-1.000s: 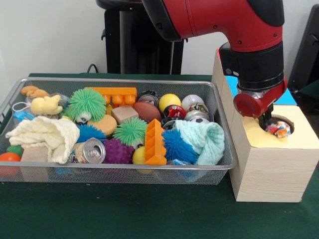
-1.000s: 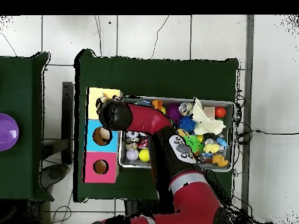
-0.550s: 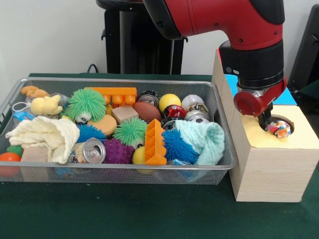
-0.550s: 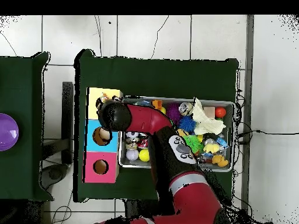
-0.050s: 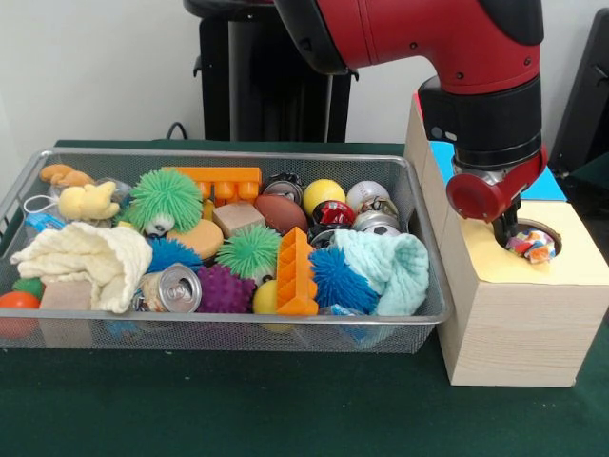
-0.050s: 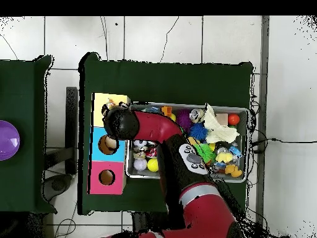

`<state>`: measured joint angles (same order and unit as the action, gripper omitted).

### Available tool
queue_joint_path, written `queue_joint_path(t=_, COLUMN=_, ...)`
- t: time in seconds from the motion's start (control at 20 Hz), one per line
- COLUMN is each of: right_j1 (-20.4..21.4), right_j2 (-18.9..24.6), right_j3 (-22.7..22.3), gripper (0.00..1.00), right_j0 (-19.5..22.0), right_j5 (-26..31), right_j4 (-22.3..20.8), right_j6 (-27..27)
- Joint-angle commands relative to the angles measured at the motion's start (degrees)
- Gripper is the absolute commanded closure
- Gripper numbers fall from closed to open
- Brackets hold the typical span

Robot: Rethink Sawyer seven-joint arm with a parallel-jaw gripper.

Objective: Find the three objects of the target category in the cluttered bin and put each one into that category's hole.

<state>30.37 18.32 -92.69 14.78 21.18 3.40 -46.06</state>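
My gripper (image 5: 509, 231) hangs under the red wrist cap, right at the round hole (image 5: 546, 234) in the yellow-topped end of the wooden box (image 5: 519, 324). A small object (image 5: 533, 248) in white, orange and blue sits in that hole, just beside the gripper's tip. I cannot see whether the gripper still holds it. In the overhead view the wrist (image 6: 121, 123) covers the gripper at the yellow section (image 6: 102, 99). The wire bin (image 5: 238, 328) holds spiky balls, blocks, cans, cloths and smooth balls.
The box also has a blue section (image 6: 98, 137) and a pink section (image 6: 98, 180), each with a hole. The bin stands tight against the box's side. A black stand rises behind the bin. A purple bowl (image 6: 7, 139) sits on a separate table.
The wrist has stayed still over the yellow hole. The colourful object stays in the hole and the bin's contents have not moved.
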Motion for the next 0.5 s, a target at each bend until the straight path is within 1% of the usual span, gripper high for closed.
queue_joint_path(t=0.05, right_j1=-0.9, right_j2=1.4, right_j3=-3.6, gripper=1.0, right_j0=2.9, right_j5=0.4, right_j4=-4.1, right_j6=-6.6)
queue_joint_path(t=0.3, right_j1=-0.1, right_j2=1.3, right_j3=-4.2, gripper=1.0, right_j0=3.2, right_j5=0.7, right_j4=-3.9, right_j6=-7.1)
queue_joint_path(t=0.5, right_j1=2.9, right_j2=1.3, right_j3=-5.2, gripper=1.0, right_j0=3.4, right_j5=4.1, right_j4=-2.4, right_j6=-7.8)
